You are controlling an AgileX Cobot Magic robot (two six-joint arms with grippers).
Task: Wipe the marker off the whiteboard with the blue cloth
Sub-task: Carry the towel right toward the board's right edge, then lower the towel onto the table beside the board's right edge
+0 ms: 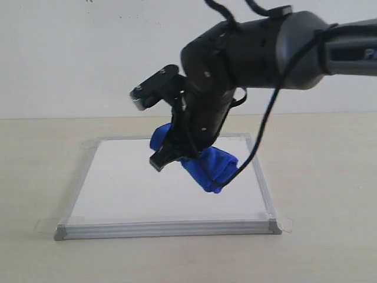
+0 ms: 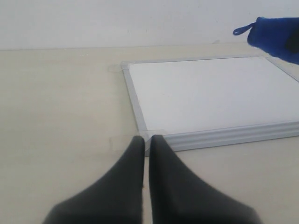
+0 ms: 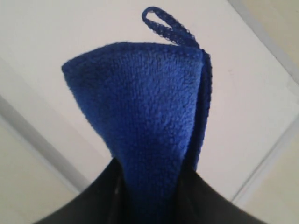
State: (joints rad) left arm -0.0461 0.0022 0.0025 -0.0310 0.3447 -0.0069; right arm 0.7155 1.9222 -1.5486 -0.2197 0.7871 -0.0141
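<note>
As right gripper point(image 3: 152, 191) pinches, fluffy blue cloth point(image 3: 145, 102) tapers.

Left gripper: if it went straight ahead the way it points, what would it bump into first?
Probably the whiteboard: the left gripper has its fingers shut and aimed at the nearest frame corner. Its height isn't clear, so it might pass just above.

whiteboard point(image 1: 118, 186) on table point(image 1: 324, 247) | cloth point(image 1: 215, 168) above whiteboard, right of centre | left hand point(image 2: 145, 138) near whiteboard corner
</note>
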